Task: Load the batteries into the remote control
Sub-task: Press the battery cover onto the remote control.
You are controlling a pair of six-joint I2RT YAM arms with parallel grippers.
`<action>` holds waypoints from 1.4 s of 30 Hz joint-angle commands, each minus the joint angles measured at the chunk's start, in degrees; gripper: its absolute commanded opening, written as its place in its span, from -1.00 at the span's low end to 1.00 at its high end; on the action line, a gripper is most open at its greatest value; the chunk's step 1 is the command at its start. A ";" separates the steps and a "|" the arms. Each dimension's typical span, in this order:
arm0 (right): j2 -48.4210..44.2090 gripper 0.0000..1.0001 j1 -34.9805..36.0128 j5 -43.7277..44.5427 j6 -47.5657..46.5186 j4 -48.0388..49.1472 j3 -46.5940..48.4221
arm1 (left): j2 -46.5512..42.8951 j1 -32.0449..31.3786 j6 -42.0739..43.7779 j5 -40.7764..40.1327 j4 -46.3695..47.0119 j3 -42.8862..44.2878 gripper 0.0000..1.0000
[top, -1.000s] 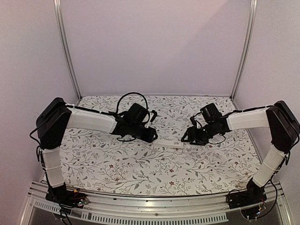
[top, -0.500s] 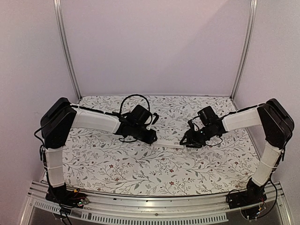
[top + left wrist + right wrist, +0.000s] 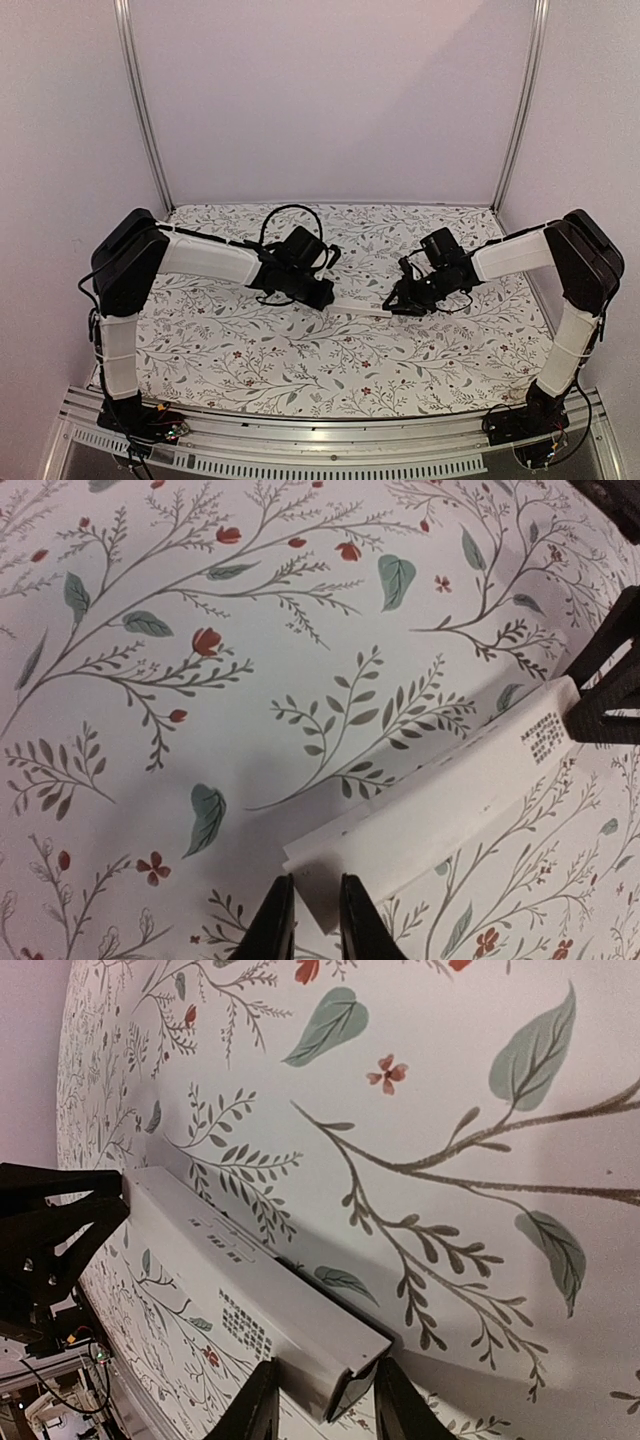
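Observation:
The remote control (image 3: 360,305) is a slim white bar low over the middle of the flowered table. My left gripper (image 3: 325,297) has its fingers on either side of the remote's left end (image 3: 312,920). My right gripper (image 3: 393,303) is closed round the right end (image 3: 325,1405). The remote's printed back (image 3: 440,810) shows in the left wrist view, and it shows again (image 3: 240,1290) in the right wrist view, with a dark gap under its far edge. The batteries are out of view.
The flowered table cloth (image 3: 300,370) spreads all round the remote. Metal posts (image 3: 140,100) and pale walls bound the back and sides. A metal rail (image 3: 330,440) runs along the near edge by the arm bases.
Both arms have drawn in toward the remote. The right gripper has lowered and closed further at its right end, and the left gripper has lowered and closed further at the left end.

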 commanded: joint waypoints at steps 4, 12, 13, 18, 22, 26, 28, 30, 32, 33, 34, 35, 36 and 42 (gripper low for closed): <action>1.57 -0.43 -0.28 0.14 0.14 0.50 0.47 | 1.44 -1.49 0.48 -0.13 -2.43 1.02 -0.73; 1.60 -0.51 -0.30 -1.81 0.71 2.13 0.38 | 1.88 -2.21 -1.15 3.10 -1.93 0.50 -0.79; 1.51 -0.51 -0.28 -2.18 0.89 2.58 0.38 | 2.03 -2.44 -1.27 3.46 -1.88 0.56 -0.80; 2.03 -0.52 -0.28 -4.82 2.03 5.02 0.30 | 3.26 -3.48 -2.33 5.63 -1.22 1.08 -0.81; 2.54 -0.55 -0.29 -5.90 2.76 6.30 0.05 | 3.99 -4.67 -2.80 6.91 -0.97 1.87 -0.81; 3.21 -0.58 -0.32 -7.06 3.45 7.27 0.03 | 4.83 -5.72 -3.71 8.74 -0.23 2.44 -0.82; 3.40 -0.59 -0.33 -7.47 3.89 8.96 -0.05 | 5.27 -6.25 -3.88 9.40 0.00 2.68 -0.83; 3.63 -0.59 -0.33 -8.10 4.15 10.03 -0.14 | 5.60 -6.74 -4.14 10.54 0.67 2.69 -0.84; 3.89 -0.60 -0.28 -8.79 4.76 10.94 -0.08 | 6.02 -7.16 -4.22 11.53 1.17 2.90 -0.85; 4.01 -0.60 -0.33 -9.06 5.00 11.31 0.01 | 6.17 -7.38 -4.25 11.71 1.20 3.07 -0.86; 4.11 -0.61 -0.36 -9.22 5.24 11.64 0.03 | 6.28 -7.72 -4.03 11.62 1.21 3.20 -0.87; 4.16 -0.62 -0.39 -9.59 5.43 11.90 0.08 | 6.32 -8.00 -3.69 11.27 1.10 3.36 -0.87; 4.20 -0.62 -0.49 -9.83 5.49 12.19 0.11 | 6.41 -8.33 -3.52 10.81 0.73 3.66 -0.87; 4.34 -0.66 -1.28 -10.58 6.07 12.76 -0.03 | 6.29 -8.65 -3.30 9.76 -0.39 3.46 -0.89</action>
